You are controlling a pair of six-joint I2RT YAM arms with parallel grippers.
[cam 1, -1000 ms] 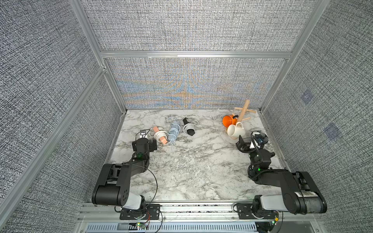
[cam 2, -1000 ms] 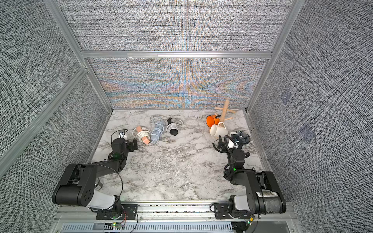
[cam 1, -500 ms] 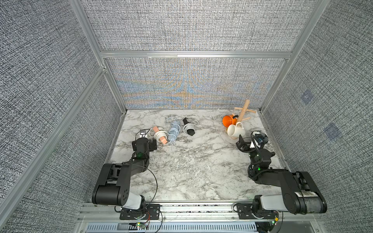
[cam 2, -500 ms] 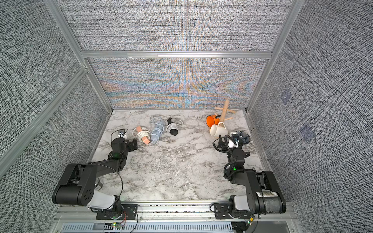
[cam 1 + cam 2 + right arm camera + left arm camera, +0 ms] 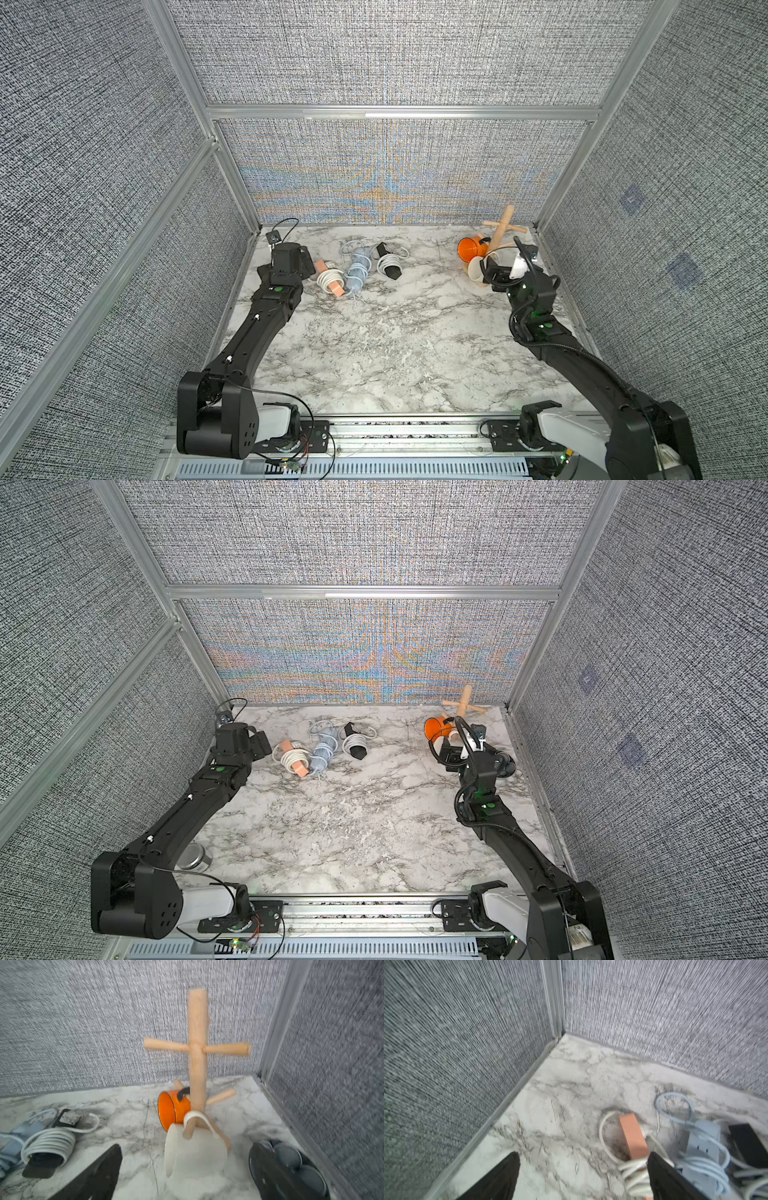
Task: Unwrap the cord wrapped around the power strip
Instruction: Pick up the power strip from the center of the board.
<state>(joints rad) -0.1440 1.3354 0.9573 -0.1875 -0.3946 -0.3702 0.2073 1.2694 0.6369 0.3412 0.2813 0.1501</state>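
A: How do the arms lie over the surface (image 5: 395,340)?
B: The left arm (image 5: 266,316) is stretched to the far left corner and the right arm (image 5: 536,316) to the mug rack (image 5: 500,226). The left pincer (image 5: 583,1155) and right pincer (image 5: 186,1147) are both released and empty.
A: The power strip (image 5: 633,1136)?
B: It's pink, just beside the left pincer, with the cord (image 5: 633,1169) wound round it.

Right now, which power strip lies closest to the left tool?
The salmon strip wound in white cord, beside the left tool; the blue strip and black strip lie farther.
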